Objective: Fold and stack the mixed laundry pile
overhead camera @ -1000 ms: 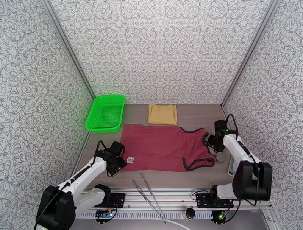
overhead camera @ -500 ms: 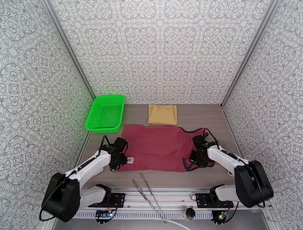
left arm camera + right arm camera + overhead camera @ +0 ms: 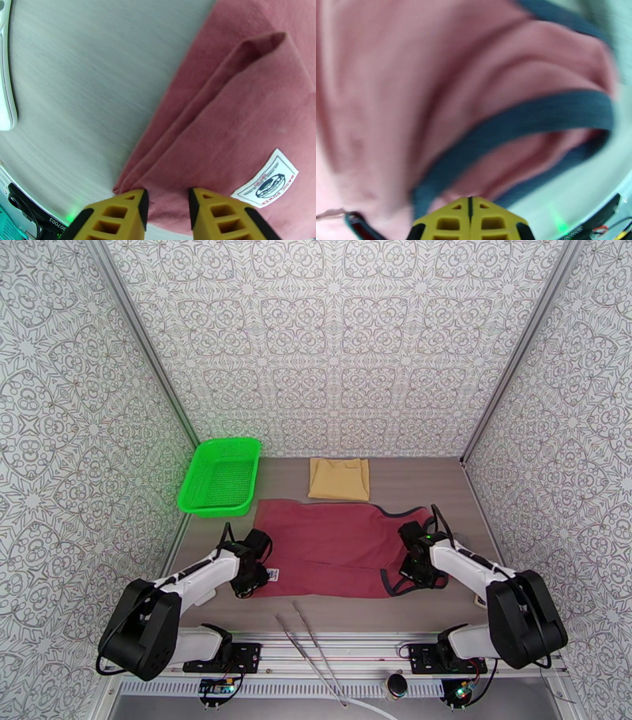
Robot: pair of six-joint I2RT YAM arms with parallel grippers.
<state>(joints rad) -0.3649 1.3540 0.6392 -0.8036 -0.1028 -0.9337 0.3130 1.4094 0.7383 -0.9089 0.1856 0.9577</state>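
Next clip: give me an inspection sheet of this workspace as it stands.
Surface: grey table.
Job's things: maroon tank top spread out at centre, white label near its hem corner; tan cloth folded just behind it.
Clutter: green basket far left; metal tongs at the near edge.
Grippers: left gripper open, straddling the hem corner; right gripper shut at the navy-trimmed strap end, hold unclear.
Cables: black cable loops at both wrists.
Surroundings: patterned walls, metal frame posts.

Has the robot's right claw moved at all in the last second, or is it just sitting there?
Yes. The right gripper has swung left, away from the right wall post and onto the maroon tank top's navy-trimmed end.
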